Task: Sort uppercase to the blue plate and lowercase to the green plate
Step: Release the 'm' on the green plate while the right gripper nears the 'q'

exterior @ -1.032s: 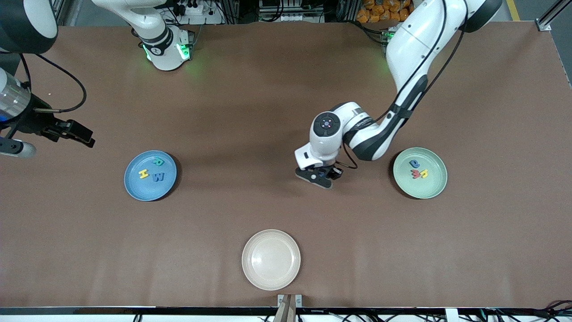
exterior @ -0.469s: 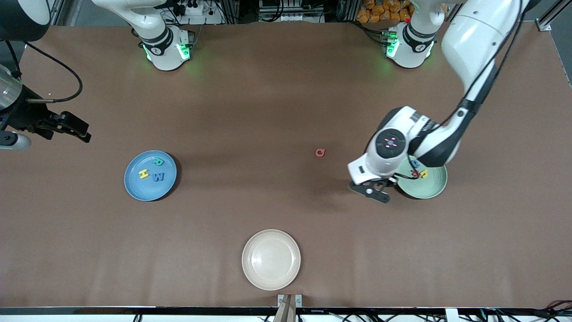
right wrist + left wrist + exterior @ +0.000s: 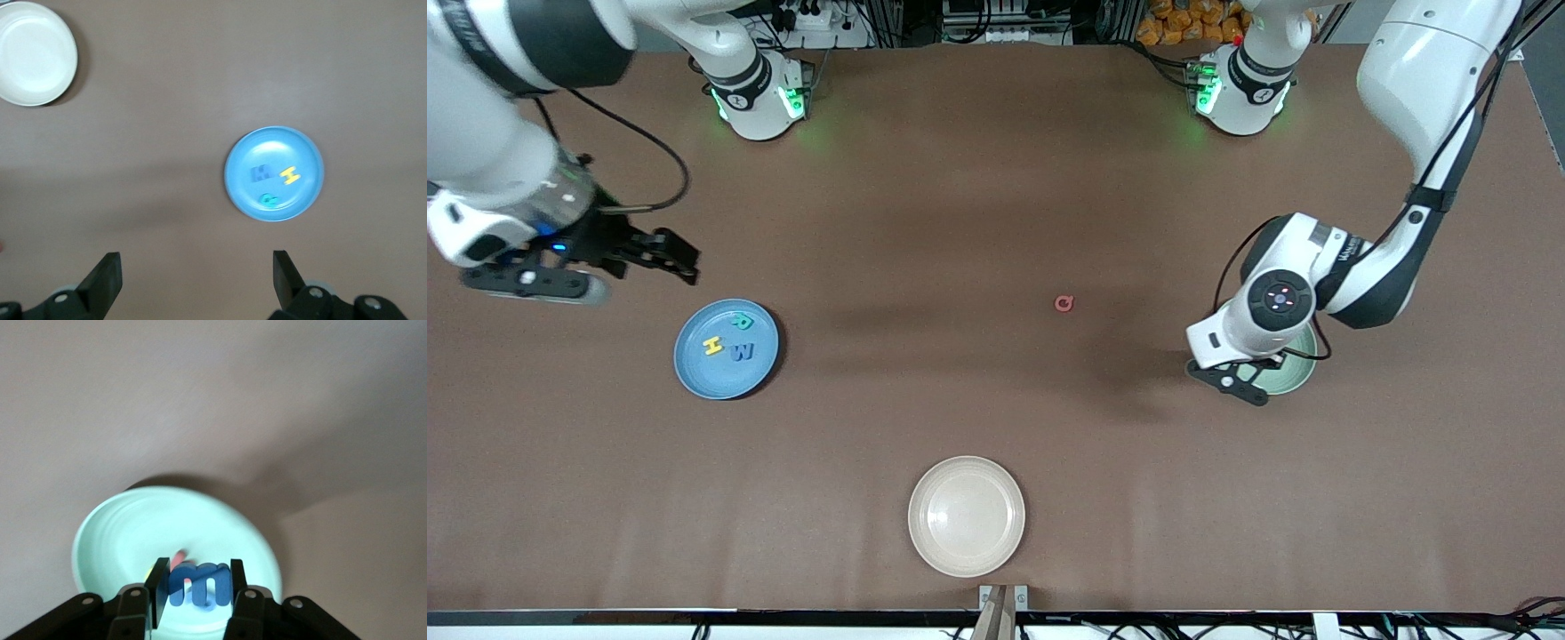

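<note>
Bare table (image 3: 925, 267) surrounds red Q (image 3: 1064, 304); nothing crowds it.

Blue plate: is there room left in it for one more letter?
Yes. In the blue plate, H, W and R crowd the part farther from the front camera; the nearer part is bare. The cream plate holds nothing. The Q lies on open table.

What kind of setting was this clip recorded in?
Most likely a robotics lab bench: two arm bases bolted along a brown-covered table, cables and power strips at its edge, and three plastic plates, including a cream plate, laid out for a letter-sorting trial.
</note>
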Robot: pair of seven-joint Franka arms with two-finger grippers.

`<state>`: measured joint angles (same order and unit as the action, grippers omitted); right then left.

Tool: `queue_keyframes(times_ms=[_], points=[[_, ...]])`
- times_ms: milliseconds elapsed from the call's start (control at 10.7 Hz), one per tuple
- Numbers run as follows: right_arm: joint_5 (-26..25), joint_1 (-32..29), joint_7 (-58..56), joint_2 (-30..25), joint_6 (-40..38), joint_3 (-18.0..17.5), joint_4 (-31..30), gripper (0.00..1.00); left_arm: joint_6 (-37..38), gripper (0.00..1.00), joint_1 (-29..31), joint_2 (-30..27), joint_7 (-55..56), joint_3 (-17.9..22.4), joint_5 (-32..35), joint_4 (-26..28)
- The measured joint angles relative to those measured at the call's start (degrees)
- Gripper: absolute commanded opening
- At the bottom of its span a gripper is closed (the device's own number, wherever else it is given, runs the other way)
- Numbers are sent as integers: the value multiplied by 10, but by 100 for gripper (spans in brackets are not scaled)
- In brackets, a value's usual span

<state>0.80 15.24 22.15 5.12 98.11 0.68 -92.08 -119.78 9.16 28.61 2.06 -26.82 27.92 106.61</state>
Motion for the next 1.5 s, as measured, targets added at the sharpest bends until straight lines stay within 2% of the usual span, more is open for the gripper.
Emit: queue_keyframes(times_ms=[188, 281, 469, 563, 750, 1032, 1313, 1501], points=[[1, 36, 81, 22, 29, -25, -1, 100, -5, 0, 4, -17, -21, 28, -6, 23], [2, 51, 135, 37, 53, -45, -2, 100, -16, 10, 4, -20, -23, 38, -10, 34], [2, 98, 245, 79, 118, -70, -4, 100, -29, 80, 4, -21, -23, 49, -12, 47], [1, 130, 287, 106, 149, -73, -5, 100, -31, 97, 4, -22, -23, 49, -17, 49], [-2, 190, 335, 167, 187, -74, 4, 100, -34, 100, 4, -29, -23, 50, -39, 49], [-37, 252, 437, 274, 198, -74, 81, 100, -36, 100, 4, -58, -21, 61, -85, 44], [-46, 288, 482, 324, 231, -73, 117, 100, -33, 100, -2, -99, -21, 105, -144, 19], [-65, 308, 519, 355, 252, -72, 131, 100, -14, 100, -26, -125, -22, 147, -178, 0]])
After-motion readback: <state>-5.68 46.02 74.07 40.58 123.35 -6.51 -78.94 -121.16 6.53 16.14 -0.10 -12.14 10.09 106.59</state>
